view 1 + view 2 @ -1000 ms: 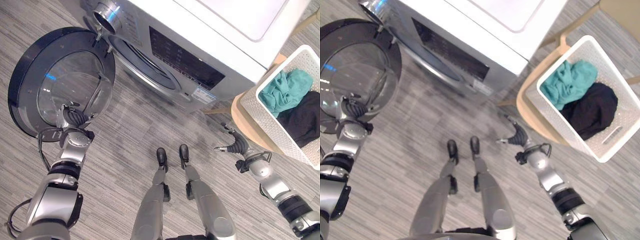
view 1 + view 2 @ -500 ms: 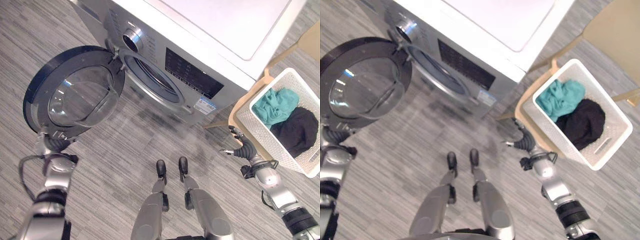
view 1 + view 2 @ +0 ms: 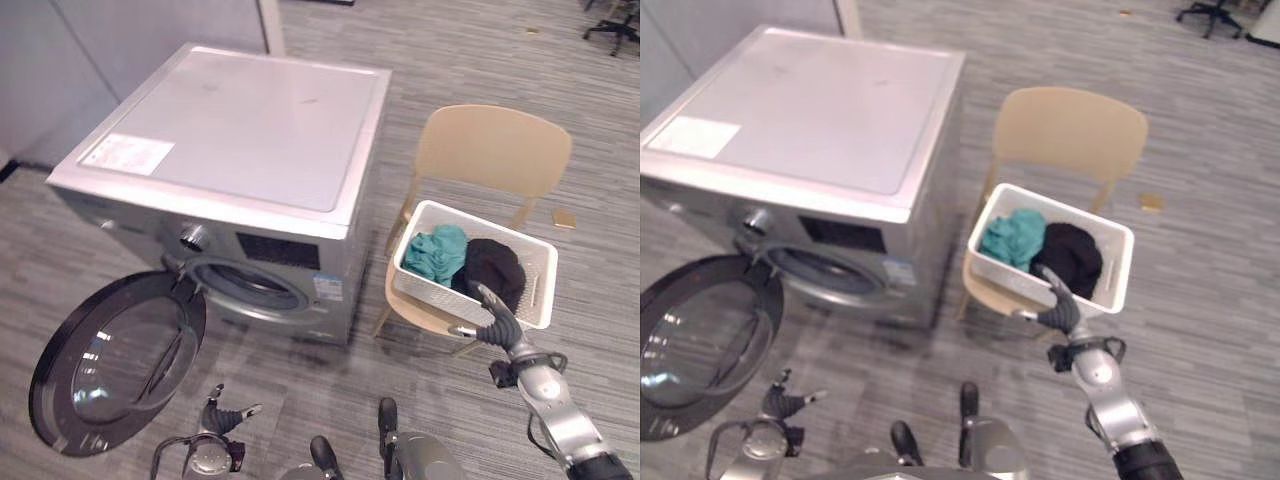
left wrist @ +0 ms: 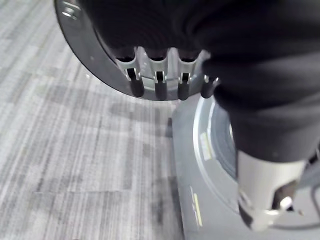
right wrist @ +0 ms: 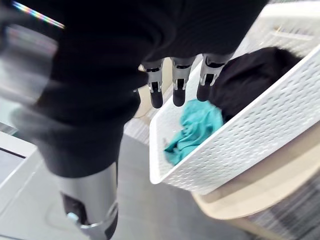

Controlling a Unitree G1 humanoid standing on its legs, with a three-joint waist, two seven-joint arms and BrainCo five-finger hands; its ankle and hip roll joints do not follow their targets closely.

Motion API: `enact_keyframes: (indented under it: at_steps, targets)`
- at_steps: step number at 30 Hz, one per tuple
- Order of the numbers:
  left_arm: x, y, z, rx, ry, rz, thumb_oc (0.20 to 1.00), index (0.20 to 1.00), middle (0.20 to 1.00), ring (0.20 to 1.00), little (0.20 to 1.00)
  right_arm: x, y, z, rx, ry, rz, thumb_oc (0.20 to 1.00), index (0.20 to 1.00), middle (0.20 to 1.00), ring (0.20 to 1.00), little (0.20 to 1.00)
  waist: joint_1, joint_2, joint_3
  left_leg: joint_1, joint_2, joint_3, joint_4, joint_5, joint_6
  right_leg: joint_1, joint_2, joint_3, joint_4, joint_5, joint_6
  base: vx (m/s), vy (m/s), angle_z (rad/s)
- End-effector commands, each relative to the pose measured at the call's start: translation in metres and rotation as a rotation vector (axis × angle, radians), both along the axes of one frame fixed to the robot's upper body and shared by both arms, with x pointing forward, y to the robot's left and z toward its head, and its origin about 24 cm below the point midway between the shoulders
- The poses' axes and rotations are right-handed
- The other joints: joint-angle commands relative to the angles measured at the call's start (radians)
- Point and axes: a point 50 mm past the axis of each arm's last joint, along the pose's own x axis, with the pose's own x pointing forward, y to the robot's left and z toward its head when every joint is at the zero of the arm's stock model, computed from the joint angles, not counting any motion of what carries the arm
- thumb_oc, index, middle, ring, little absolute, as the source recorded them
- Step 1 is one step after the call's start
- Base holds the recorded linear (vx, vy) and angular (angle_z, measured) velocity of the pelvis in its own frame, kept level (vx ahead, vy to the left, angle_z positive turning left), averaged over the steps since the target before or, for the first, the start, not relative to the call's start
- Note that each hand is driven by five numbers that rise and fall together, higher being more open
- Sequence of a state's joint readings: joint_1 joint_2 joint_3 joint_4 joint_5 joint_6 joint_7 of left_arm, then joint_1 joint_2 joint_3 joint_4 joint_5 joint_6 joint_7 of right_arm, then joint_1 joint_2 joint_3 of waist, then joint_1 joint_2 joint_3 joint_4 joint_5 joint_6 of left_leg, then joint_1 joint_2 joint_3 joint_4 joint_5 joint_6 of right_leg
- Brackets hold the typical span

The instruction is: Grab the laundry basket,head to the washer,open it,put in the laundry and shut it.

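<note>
So the washer (image 3: 230, 190) sits on the left of the scene with its round door (image 3: 115, 360) swung wide open toward the near left, drum opening (image 3: 245, 288) showing on the front. To the right of it there's a tan chair (image 3: 490, 150), and the white laundry basket (image 3: 425, 285) sits on the chair seat, just beside the washer's right side. Inside the basket: a teal cloth (image 3: 435, 252) on the left and a black garment (image 3: 492, 268) on the right, touching each other.

The right robot hand (image 3: 1057, 306) is up at the near wall of the basket, fingers straight and relaxed, thumb out to the side. Looks like it's right at the rim, but honestly I can't tell if it actually touches. In the right wrist view its fingers (image 5: 175, 87) hang straight over the basket with nothing held.

The left robot hand (image 3: 225, 415) is low at the near left, close to the open door but apart from it, fingers spread and empty; its wrist view shows straight fingertips (image 4: 159, 89) in front of the door rim
</note>
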State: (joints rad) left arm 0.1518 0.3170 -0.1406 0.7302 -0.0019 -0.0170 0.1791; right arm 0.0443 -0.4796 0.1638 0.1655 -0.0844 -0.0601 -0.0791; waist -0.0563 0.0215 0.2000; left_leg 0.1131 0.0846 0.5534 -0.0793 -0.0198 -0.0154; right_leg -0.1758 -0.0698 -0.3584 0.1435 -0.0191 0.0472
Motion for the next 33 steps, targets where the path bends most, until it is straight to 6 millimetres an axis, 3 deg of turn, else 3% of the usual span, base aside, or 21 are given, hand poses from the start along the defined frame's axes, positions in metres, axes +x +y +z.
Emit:
enact_keyframes:
  at_steps: [1, 3, 4, 7, 8, 9, 10, 11, 13, 16, 19, 23, 25, 33]
  targets:
    - [0.008, 0.006, 0.0, 0.021, 0.017, -0.074, 1.0, 1.0, 1.0, 1.0, 1.0, 0.002, -0.003, 0.025, -0.035, -0.124, 0.029, 1.0, 1.0, 1.0, 1.0, 1.0, -0.028, -0.031, -0.041, -0.009, -0.018, -0.132, 0.129, -0.129, -0.005, 0.082, -0.024, 0.119, -0.053, -0.042, 0.084, 0.11, -0.171, -0.75]
    - [0.004, 0.0, -0.005, -0.001, 0.041, -0.088, 1.0, 1.0, 1.0, 1.0, 1.0, 0.001, -0.005, 0.025, -0.051, -0.125, 0.027, 1.0, 1.0, 1.0, 1.0, 1.0, -0.036, -0.03, -0.045, -0.015, 0.001, -0.121, 0.187, -0.136, -0.017, 0.095, -0.016, 0.135, -0.064, -0.045, 0.075, 0.15, -0.302, -0.19]
    - [0.003, -0.009, -0.01, -0.021, 0.073, -0.102, 1.0, 1.0, 1.0, 1.0, 1.0, 0.002, -0.006, 0.03, -0.062, -0.139, 0.035, 1.0, 1.0, 1.0, 1.0, 1.0, -0.048, -0.03, -0.038, -0.055, 0.052, -0.121, 0.341, -0.103, -0.046, 0.137, 0.008, 0.159, -0.1, -0.056, 0.044, 0.14, -0.342, -0.28]
    - [0.004, -0.011, -0.011, -0.027, 0.069, -0.097, 1.0, 1.0, 1.0, 1.0, 1.0, 0.003, -0.006, 0.031, -0.067, -0.142, 0.041, 1.0, 1.0, 1.0, 1.0, 1.0, -0.047, -0.027, -0.032, -0.07, 0.065, -0.142, 0.387, -0.083, -0.06, 0.147, 0.019, 0.167, -0.106, -0.062, 0.031, 0.06, -0.174, -0.47]
    - [0.006, -0.018, -0.011, -0.054, 0.054, -0.092, 1.0, 1.0, 1.0, 1.0, 1.0, 0.007, -0.004, 0.032, -0.089, -0.135, 0.065, 1.0, 1.0, 1.0, 1.0, 1.0, -0.026, -0.045, -0.021, -0.148, 0.029, -0.255, 0.397, -0.061, -0.043, 0.156, 0.018, 0.189, -0.113, -0.064, 0.012, 0.0, -0.113, -0.68]
    - [0.006, -0.018, -0.011, -0.054, 0.054, -0.092, 1.0, 1.0, 1.0, 1.0, 1.0, 0.007, -0.004, 0.032, -0.089, -0.135, 0.065, 1.0, 1.0, 1.0, 1.0, 1.0, -0.028, -0.045, -0.021, -0.149, 0.028, -0.256, 0.397, -0.062, -0.043, 0.155, 0.018, 0.188, -0.112, -0.065, 0.013, 0.04, -0.13, -0.63]
    - [0.005, -0.019, -0.013, -0.057, 0.062, -0.09, 1.0, 1.0, 1.0, 1.0, 1.0, 0.009, -0.002, 0.033, -0.098, -0.137, 0.078, 1.0, 1.0, 1.0, 1.0, 1.0, -0.014, -0.052, -0.017, -0.176, 0.009, -0.298, 0.365, -0.083, -0.037, 0.163, 0.015, 0.202, -0.116, -0.071, 0.017, 0.12, -0.015, -0.46]
    - [0.002, -0.02, -0.015, -0.057, 0.077, -0.089, 1.0, 1.0, 1.0, 1.0, 1.0, 0.01, -0.003, 0.03, -0.119, -0.124, 0.084, 1.0, 1.0, 1.0, 1.0, 1.0, 0.001, -0.053, -0.012, -0.195, -0.001, -0.346, 0.291, -0.067, -0.04, 0.175, 0.018, 0.218, -0.119, -0.076, 0.023, 0.15, -0.007, -0.51]
    - [0.0, -0.019, -0.016, -0.057, 0.085, -0.085, 1.0, 1.0, 1.0, 1.0, 1.0, 0.011, -0.003, 0.03, -0.125, -0.121, 0.089, 1.0, 1.0, 1.0, 1.0, 1.0, 0.007, -0.054, -0.012, -0.207, -0.005, -0.368, 0.253, -0.041, -0.045, 0.177, 0.019, 0.222, -0.123, -0.074, 0.024, 0.09, 0.016, -0.22]
    - [-0.004, -0.017, -0.018, -0.05, 0.104, -0.084, 1.0, 1.0, 1.0, 1.0, 1.0, 0.015, -0.004, 0.028, -0.158, -0.107, 0.101, 1.0, 1.0, 1.0, 1.0, 1.0, 0.044, -0.047, 0.002, -0.263, -0.003, -0.467, 0.154, 0.05, -0.072, 0.203, 0.033, 0.247, -0.133, -0.088, 0.028, 0.13, 0.078, -0.35]
    - [-0.006, -0.016, -0.018, -0.049, 0.102, -0.081, 1.0, 1.0, 1.0, 1.0, 1.0, 0.017, -0.003, 0.027, -0.167, -0.107, 0.106, 1.0, 1.0, 1.0, 1.0, 1.0, 0.06, -0.045, 0.009, -0.29, 0.001, -0.502, 0.128, 0.084, -0.078, 0.213, 0.032, 0.267, -0.123, -0.102, 0.027, 0.13, 0.127, -0.18]
    - [-0.013, -0.015, -0.02, -0.047, 0.124, -0.087, 1.0, 1.0, 1.0, 1.0, 1.0, 0.021, -0.001, 0.031, -0.212, -0.126, 0.13, 1.0, 1.0, 1.0, 1.0, 1.0, 0.069, -0.031, -0.003, -0.257, -0.002, -0.504, 0.087, 0.077, -0.068, 0.233, 0.028, 0.28, -0.116, -0.124, 0.037, 0.15, 0.169, -0.14]
    - [-0.016, -0.009, -0.021, -0.025, 0.139, -0.088, 1.0, 1.0, 1.0, 1.0, 1.0, 0.029, 0.004, 0.036, -0.261, -0.148, 0.157, 1.0, 1.0, 1.0, 1.0, 1.0, 0.077, -0.035, -0.003, -0.256, -0.023, -0.496, 0.106, 0.061, -0.053, 0.223, 0.003, 0.294, -0.094, -0.128, 0.047, 0.13, 0.221, -0.17]
    - [0.008, 0.006, -0.008, 0.038, 0.058, -0.088, 1.0, 1.0, 1.0, 1.0, 1.0, 0.067, 0.013, 0.054, -0.558, -0.217, 0.229, 1.0, 1.0, 1.0, 1.0, 1.0, 0.114, -0.04, 0.008, -0.295, -0.056, -0.472, 0.116, 0.035, -0.024, 0.138, -0.032, 0.323, -0.08, -0.099, 0.069, 0.01, 0.107, -0.12]
